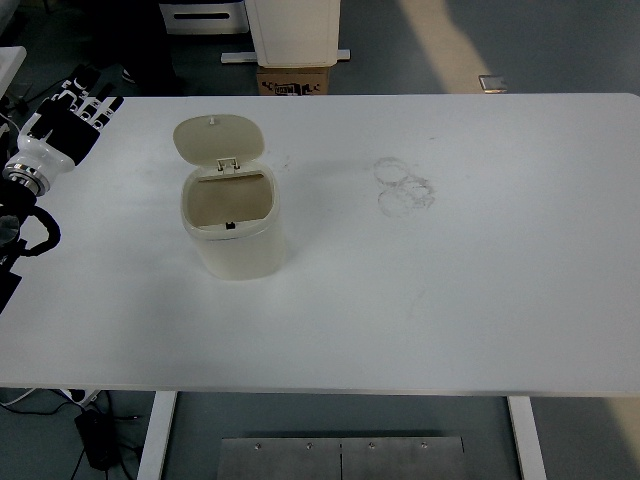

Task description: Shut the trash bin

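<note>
Standing upright on the table (450, 300), left of centre, the bin (235, 232) is a small cream tub with its mouth wide open. Its lid (219, 138) is flipped back on a hinge at the rim's 12 o'clock side and leans away from the opening, its inner face turned toward the camera. Inside, only a brownish floor and pale walls show, with nothing visible in it; a small dark catch sits on the rim at 6 o'clock.

At about 10 o'clock from the bin, near the table's far left corner, the left hand (68, 118) hovers with its fingers extended and relaxed, grasping nothing, well apart from the bin. Its white wrist and black arm run down along the left edge of the picture. No right hand shows.

At about 2 o'clock from the bin, well apart from it, faint grey ring marks (403, 185) smudge the tabletop. Beyond the table's far edge, at 12 o'clock, a cardboard box (295, 80) sits on the floor beneath a white unit (295, 30)
</note>
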Controlling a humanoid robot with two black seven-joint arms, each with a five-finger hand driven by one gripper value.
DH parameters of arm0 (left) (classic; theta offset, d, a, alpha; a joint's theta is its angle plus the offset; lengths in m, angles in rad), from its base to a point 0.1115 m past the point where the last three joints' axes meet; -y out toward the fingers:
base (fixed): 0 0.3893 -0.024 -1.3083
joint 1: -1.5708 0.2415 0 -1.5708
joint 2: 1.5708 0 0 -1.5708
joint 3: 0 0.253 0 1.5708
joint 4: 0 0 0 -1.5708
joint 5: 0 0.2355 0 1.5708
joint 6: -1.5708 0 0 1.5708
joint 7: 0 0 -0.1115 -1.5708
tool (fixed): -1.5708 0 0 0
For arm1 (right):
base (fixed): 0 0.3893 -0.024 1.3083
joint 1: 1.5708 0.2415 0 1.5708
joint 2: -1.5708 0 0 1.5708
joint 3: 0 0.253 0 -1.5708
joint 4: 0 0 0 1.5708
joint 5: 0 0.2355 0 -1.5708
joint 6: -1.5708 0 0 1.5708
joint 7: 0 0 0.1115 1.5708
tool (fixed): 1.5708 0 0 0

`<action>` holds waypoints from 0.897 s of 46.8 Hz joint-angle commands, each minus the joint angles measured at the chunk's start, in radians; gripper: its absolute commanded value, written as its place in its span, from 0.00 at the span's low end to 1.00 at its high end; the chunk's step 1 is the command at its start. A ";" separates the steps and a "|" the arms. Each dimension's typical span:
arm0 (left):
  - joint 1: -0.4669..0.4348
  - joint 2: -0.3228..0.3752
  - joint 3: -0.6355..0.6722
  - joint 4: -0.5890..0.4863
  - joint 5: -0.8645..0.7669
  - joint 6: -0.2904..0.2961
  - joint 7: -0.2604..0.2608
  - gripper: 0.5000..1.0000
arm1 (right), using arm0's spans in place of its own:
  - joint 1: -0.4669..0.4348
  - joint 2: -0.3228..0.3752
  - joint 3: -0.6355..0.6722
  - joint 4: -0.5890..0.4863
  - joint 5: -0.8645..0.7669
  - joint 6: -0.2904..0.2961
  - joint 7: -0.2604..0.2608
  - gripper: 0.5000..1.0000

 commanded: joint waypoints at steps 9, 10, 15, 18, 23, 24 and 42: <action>-0.008 -0.005 0.001 0.000 0.001 0.025 0.000 1.00 | 0.000 0.000 0.000 0.000 0.001 0.000 0.000 0.98; -0.008 -0.005 0.001 0.000 0.001 0.026 0.000 1.00 | -0.001 0.000 0.000 -0.002 0.000 0.000 0.000 0.98; -0.012 -0.002 0.001 0.000 -0.002 0.029 0.000 1.00 | -0.001 0.000 0.000 0.000 0.000 0.000 0.000 0.98; -0.017 0.001 -0.002 0.000 -0.003 0.032 0.000 1.00 | 0.000 0.000 0.000 0.000 0.000 0.000 0.000 0.98; -0.012 0.000 0.001 0.000 0.000 0.032 0.000 1.00 | 0.000 0.000 0.000 0.000 0.000 0.000 0.000 0.98; -0.009 -0.002 0.001 0.000 0.001 0.032 0.000 1.00 | -0.001 0.000 0.000 0.000 0.000 0.000 0.000 0.98; -0.018 0.012 0.001 0.000 0.004 0.054 0.000 1.00 | -0.001 0.000 0.000 0.000 0.000 0.000 0.000 0.98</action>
